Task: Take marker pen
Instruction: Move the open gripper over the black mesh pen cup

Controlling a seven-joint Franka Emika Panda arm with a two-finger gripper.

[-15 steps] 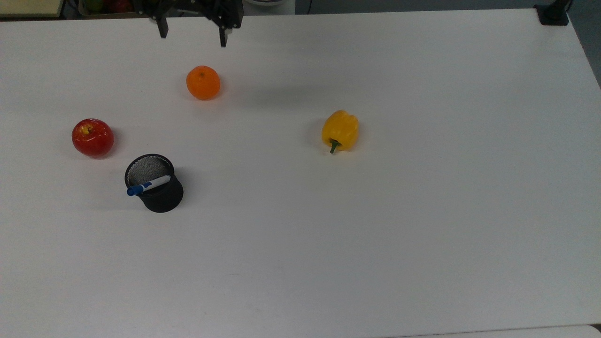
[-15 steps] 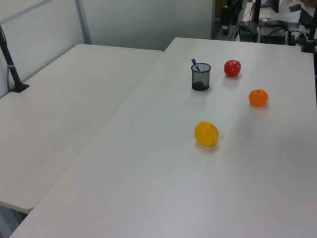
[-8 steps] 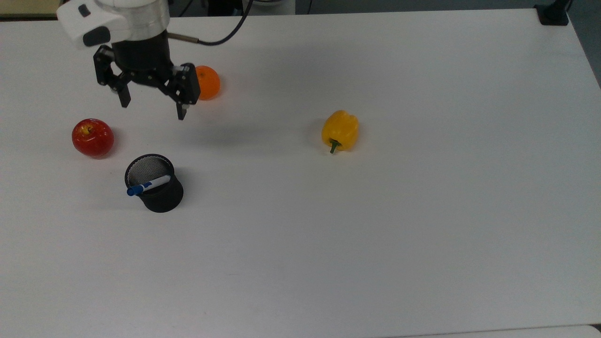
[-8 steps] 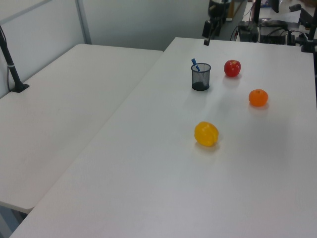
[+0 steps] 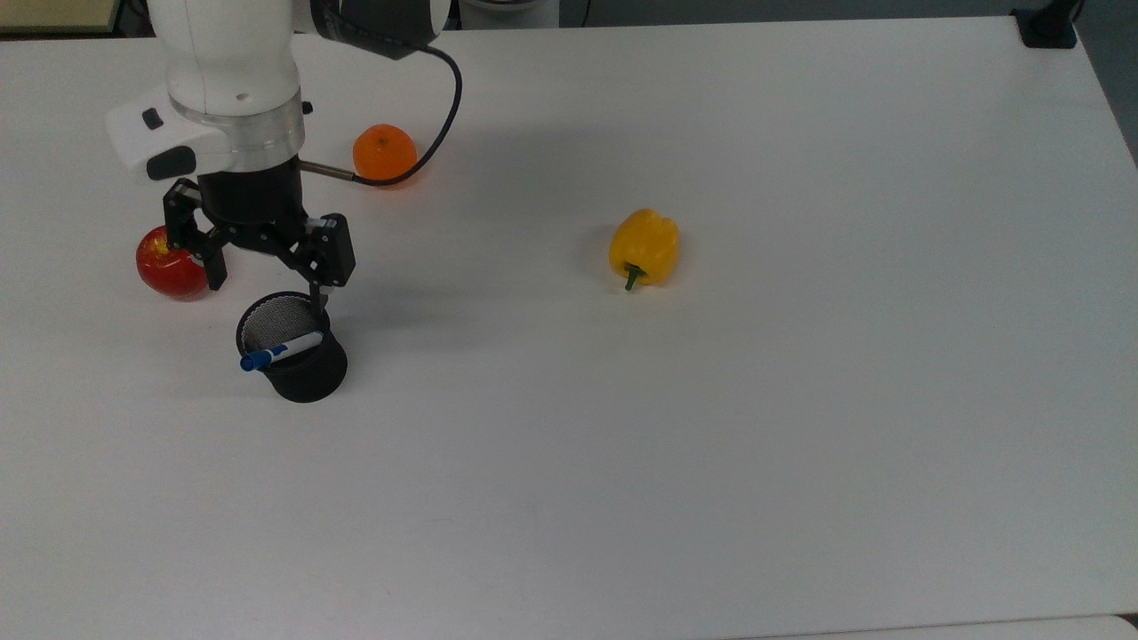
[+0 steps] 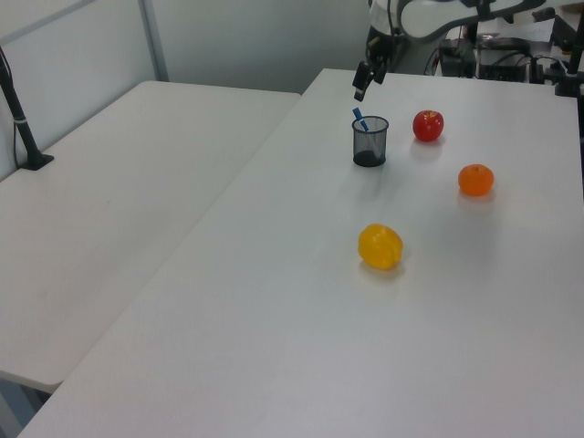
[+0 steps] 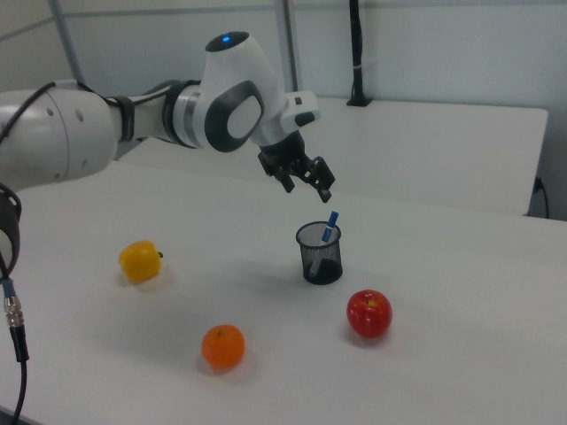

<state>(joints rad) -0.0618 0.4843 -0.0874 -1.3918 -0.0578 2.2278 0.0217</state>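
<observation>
Hiding part of apple [image 5: 169, 267] — hand [image 5: 264, 283] open, above marker pen [image 5: 280, 350]

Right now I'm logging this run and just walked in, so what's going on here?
The arm's end effector hangs open above the mesh cup, which holds the marker, blue end up. Nothing is grasped yet. An apple, an orange and a pepper sit untouched on the table.

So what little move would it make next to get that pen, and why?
Probably drop a little lower toward the pen's blue cap. In the right view the open end effector hangs above the cup, not touching anything, and the pen leans out over the cup's rim, so its top looks like the only part free to pinch.
</observation>
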